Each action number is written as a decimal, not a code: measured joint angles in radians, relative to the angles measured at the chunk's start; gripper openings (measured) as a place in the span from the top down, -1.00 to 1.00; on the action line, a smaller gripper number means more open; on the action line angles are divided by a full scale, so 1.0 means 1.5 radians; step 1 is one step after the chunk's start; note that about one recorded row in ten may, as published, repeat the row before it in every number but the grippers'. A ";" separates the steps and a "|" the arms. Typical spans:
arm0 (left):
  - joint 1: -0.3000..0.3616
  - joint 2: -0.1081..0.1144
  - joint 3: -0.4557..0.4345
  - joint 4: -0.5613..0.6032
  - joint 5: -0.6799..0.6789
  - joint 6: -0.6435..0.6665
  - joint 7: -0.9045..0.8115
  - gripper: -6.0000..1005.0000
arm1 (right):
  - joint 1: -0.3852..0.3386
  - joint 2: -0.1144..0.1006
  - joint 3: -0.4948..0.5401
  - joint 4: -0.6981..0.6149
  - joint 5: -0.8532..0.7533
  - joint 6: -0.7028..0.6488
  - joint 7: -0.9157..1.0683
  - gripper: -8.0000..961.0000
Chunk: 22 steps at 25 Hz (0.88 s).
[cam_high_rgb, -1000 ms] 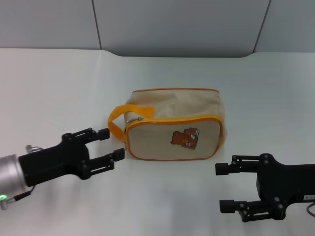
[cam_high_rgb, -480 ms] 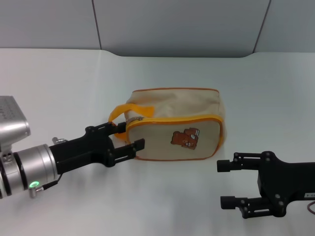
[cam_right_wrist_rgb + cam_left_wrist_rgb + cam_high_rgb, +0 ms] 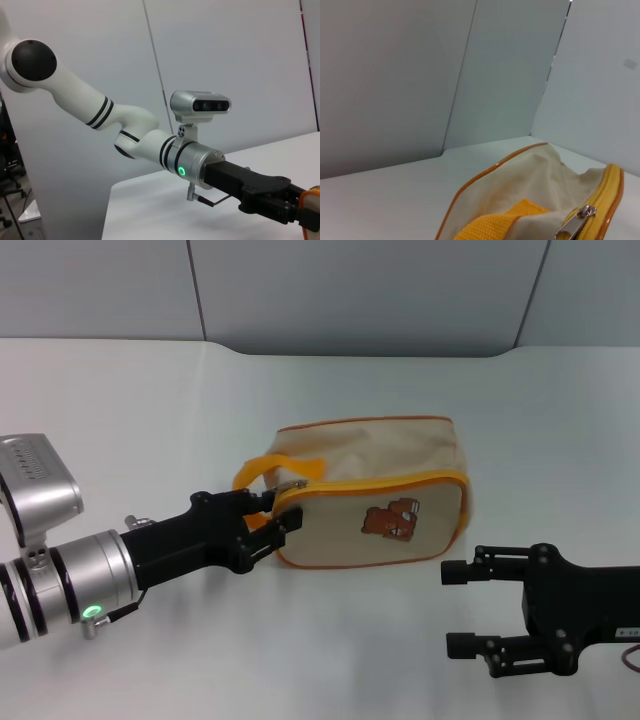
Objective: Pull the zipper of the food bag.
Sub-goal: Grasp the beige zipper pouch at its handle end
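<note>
The beige food bag (image 3: 375,480) with orange piping and a bear print lies in the middle of the white table. Its orange strap loop (image 3: 262,468) and the silver zipper pull (image 3: 292,484) are at its left end. My left gripper (image 3: 275,515) is open and pressed against that end, with its fingers on either side of the strap's lower part, just below the pull. In the left wrist view the pull (image 3: 576,222) shows close up beside the strap (image 3: 495,227). My right gripper (image 3: 457,608) is open and empty, near the front, right of the bag.
The white table (image 3: 120,400) ends at a grey wall behind. The right wrist view shows my left arm (image 3: 195,165) reaching across and an orange edge of the bag (image 3: 312,207).
My left gripper has moved right from open table to the bag's left end. The bag has slid and turned a little to the right. The right arm has barely moved.
</note>
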State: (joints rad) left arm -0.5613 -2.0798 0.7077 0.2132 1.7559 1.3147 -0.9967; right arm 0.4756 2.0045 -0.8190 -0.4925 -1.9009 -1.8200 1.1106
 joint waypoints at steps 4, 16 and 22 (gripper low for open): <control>-0.002 0.000 0.000 -0.004 -0.002 -0.001 0.005 0.14 | 0.000 0.001 0.000 -0.001 0.000 0.001 0.000 -0.44; 0.004 0.005 0.004 0.004 -0.006 0.054 0.046 0.78 | -0.003 0.013 0.073 0.001 0.002 -0.003 -0.052 -0.37; 0.014 0.019 0.001 0.043 -0.005 0.103 0.046 0.83 | -0.002 0.043 0.170 0.000 0.005 -0.006 -0.160 -0.33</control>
State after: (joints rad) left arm -0.5409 -2.0514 0.7098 0.2780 1.7481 1.4687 -0.9273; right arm 0.4731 2.0685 -0.5646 -0.4924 -1.8940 -1.8284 0.8699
